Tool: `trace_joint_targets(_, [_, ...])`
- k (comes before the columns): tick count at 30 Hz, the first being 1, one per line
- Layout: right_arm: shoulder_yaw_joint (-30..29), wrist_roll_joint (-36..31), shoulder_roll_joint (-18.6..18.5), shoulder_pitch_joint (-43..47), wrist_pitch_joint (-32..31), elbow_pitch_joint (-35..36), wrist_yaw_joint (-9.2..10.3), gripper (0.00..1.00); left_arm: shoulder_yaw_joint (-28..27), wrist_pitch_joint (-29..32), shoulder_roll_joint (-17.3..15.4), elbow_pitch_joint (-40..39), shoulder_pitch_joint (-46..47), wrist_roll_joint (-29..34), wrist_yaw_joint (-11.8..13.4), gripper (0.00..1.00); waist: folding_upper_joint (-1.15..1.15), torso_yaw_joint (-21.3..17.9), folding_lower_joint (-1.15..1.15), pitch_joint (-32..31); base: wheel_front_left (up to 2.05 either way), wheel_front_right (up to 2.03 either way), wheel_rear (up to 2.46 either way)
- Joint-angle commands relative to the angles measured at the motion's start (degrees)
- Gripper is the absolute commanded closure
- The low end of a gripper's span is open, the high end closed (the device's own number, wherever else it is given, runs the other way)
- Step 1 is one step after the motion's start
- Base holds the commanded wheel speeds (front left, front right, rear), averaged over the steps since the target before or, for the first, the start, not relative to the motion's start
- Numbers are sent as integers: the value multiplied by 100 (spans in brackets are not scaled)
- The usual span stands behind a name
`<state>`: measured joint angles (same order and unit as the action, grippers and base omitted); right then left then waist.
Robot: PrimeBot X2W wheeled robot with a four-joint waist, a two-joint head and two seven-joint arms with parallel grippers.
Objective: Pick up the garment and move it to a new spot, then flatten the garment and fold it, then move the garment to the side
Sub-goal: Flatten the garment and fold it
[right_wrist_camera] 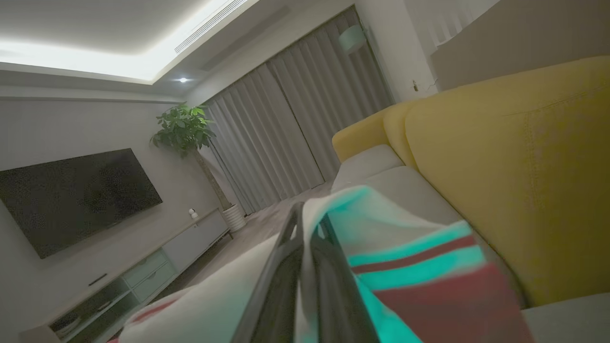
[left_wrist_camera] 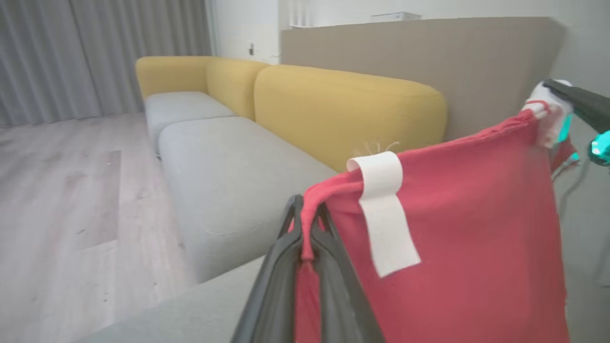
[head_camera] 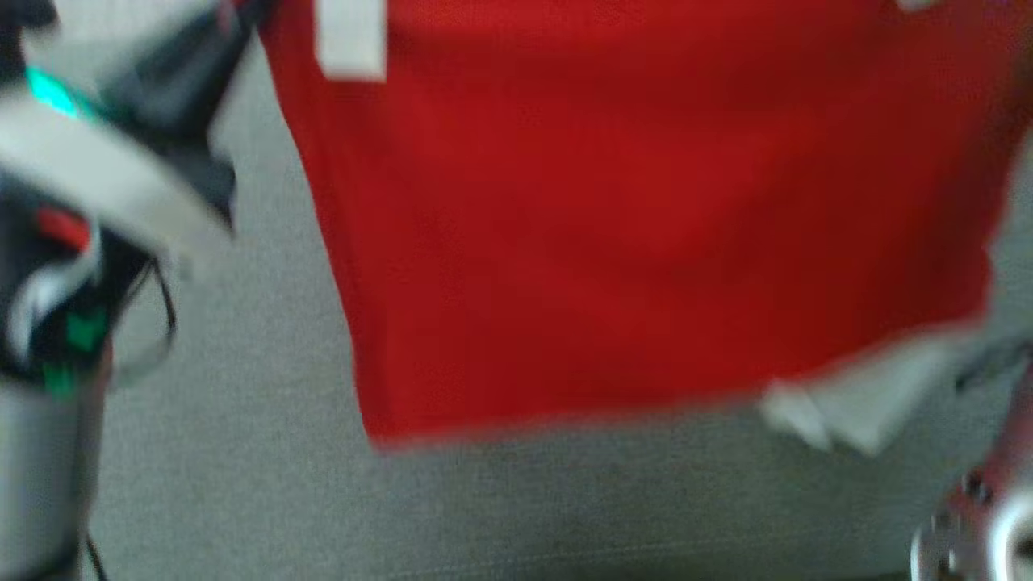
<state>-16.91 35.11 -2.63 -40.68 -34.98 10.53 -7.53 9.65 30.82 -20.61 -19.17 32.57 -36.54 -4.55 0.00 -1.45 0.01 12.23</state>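
The garment (head_camera: 646,210) is red with white trim and hangs spread in the air above the grey sofa seat (head_camera: 516,508). This head view is blurred. In the left wrist view my left gripper (left_wrist_camera: 307,216) is shut on a bunched top corner of the garment (left_wrist_camera: 467,247), beside a white tab (left_wrist_camera: 383,209). At that view's right edge my right gripper (left_wrist_camera: 555,93) pinches the other top corner at its white trim. In the right wrist view my right gripper (right_wrist_camera: 310,224) is shut on pale cloth with red stripes, the garment (right_wrist_camera: 429,290).
A yellow backrest (left_wrist_camera: 343,109) runs behind the grey seat cushions (left_wrist_camera: 228,176). Wooden floor (left_wrist_camera: 62,190) lies to the left of the sofa. A wall television (right_wrist_camera: 71,195), a low cabinet (right_wrist_camera: 157,267), a potted plant (right_wrist_camera: 183,128) and grey curtains (right_wrist_camera: 286,133) stand across the room.
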Motion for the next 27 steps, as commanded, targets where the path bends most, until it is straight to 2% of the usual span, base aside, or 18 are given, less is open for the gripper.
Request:
trace_joint_targets(1, [216, -199, -25, -747, 238, -236, 4, 100, -147, -270, -141, 335, 834, 392, -30, 100, 0, 170, -1, 621, 0, 0, 0])
trace_joint_targets(4, [271, -566, -25, -1842, 924, -1240, 4, 100, 69, -1039, 120, 1460, 1987, 991, -54, 100, 0, 231, -1, 979, 0, 0, 0])
trace_joint_targets(8, [213, -917, -25, -3100, 1968, -2503, 4, 100, 302, -2413, 522, 2814, 3269, 1611, -71, 100, 0, 302, -1, 1296, 0, 0, 0])
trace_joint_targets(9, [213, -917, -25, -3100, 1968, -2503, 4, 100, 302, -2413, 522, 2814, 3269, 1611, -71, 100, 0, 302, -1, 1296, 0, 0, 0])
trace_joint_targets(12, [181, -922, -25, -3609, 2584, -3255, 4, 100, 438, -3304, 719, 3680, 3778, 1912, -65, 100, 0, 307, -1, 1379, 0, 0, 0])
trace_joint_targets(14, [215, -807, -25, -3645, 2783, -3631, 4, 100, 506, -3807, 841, 4189, 3896, 1994, -73, 100, 0, 290, -1, 1404, 0, 0, 0])
trace_joint_targets(17, [488, -732, -25, -3089, 2933, -3808, 4, 100, 689, -4345, 918, 4705, 3654, 2080, -130, 100, 0, 226, -1, 1334, 0, 0, 0])
trace_joint_targets(20, [766, -585, -25, -1997, 2933, -3602, 4, 100, 876, -4532, 923, 4822, 2961, 2113, -187, 100, 0, 144, -1, 1186, 0, 0, 0])
trace_joint_targets(23, [876, -570, -25, -790, 2861, -3089, 4, 100, 938, -4574, 848, 4536, 2017, 2088, -212, 100, 0, 62, -1, 1112, 0, 0, 0])
trace_joint_targets(27, [885, -499, -25, 833, 2666, -2293, 4, 100, 766, -4579, 789, 3779, 445, 2039, -138, 100, 0, 4, -1, 831, 0, 0, 0])
